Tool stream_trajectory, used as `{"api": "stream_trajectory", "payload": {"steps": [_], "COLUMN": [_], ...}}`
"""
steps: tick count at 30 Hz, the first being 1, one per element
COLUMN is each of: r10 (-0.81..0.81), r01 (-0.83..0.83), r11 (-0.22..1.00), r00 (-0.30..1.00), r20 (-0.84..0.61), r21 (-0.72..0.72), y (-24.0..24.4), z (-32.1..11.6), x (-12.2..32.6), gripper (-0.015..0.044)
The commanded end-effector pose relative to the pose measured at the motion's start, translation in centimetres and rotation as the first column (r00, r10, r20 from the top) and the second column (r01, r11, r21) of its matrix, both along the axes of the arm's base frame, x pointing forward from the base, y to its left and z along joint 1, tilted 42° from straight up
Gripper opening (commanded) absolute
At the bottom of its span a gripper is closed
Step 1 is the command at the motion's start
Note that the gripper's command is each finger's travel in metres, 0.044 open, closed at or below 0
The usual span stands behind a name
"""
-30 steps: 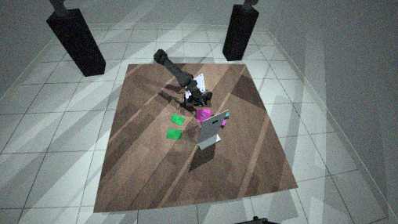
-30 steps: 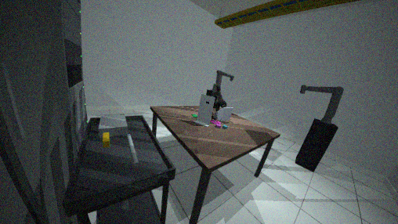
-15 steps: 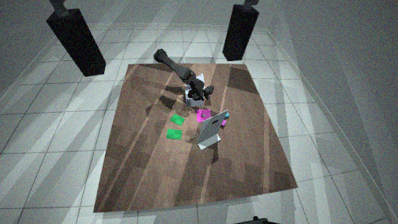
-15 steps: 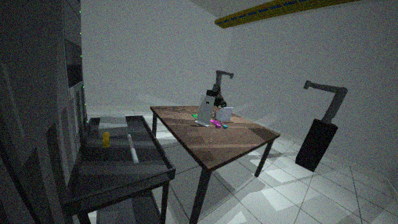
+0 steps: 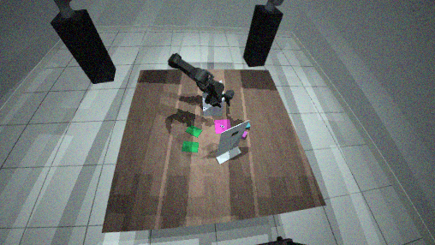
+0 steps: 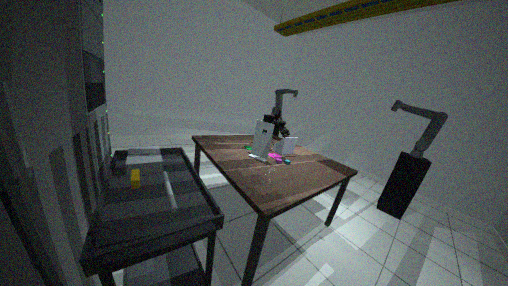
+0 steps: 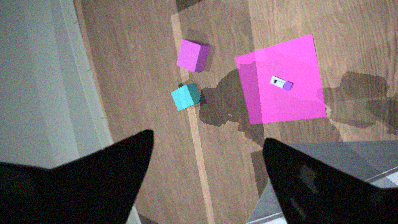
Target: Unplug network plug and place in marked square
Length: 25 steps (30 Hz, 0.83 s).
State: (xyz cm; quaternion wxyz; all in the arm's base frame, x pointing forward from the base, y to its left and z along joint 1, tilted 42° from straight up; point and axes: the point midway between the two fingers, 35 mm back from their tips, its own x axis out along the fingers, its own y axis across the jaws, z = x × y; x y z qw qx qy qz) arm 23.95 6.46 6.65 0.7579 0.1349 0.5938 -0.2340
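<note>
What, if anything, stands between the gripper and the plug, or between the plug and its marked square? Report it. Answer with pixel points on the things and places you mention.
Nothing visible stands in the way. The plug (image 7: 281,83) already lies inside the magenta square (image 7: 305,55) (image 5: 219,122), and the open gripper (image 7: 209,141) has only open air toward it. The cyan and violet cubes (image 7: 185,97) sit off to one side.

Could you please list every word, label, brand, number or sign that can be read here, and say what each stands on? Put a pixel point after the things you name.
No text can be read with certainty.
The yellow overhead beam (image 6: 350,13) bears a row of blue marks in the exterior view, too blurred to read.
</note>
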Motion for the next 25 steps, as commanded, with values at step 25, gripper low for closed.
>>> {"api": "stream_trajectory", "payload": {"steps": [25], "r10": [-0.004], "r01": [0.004], "r11": [1.0], "r00": [1.0], "r20": [0.003], "r21": [-0.002], "y": [0.01], "z": [0.09], "x": [0.03], "gripper": [0.044]}}
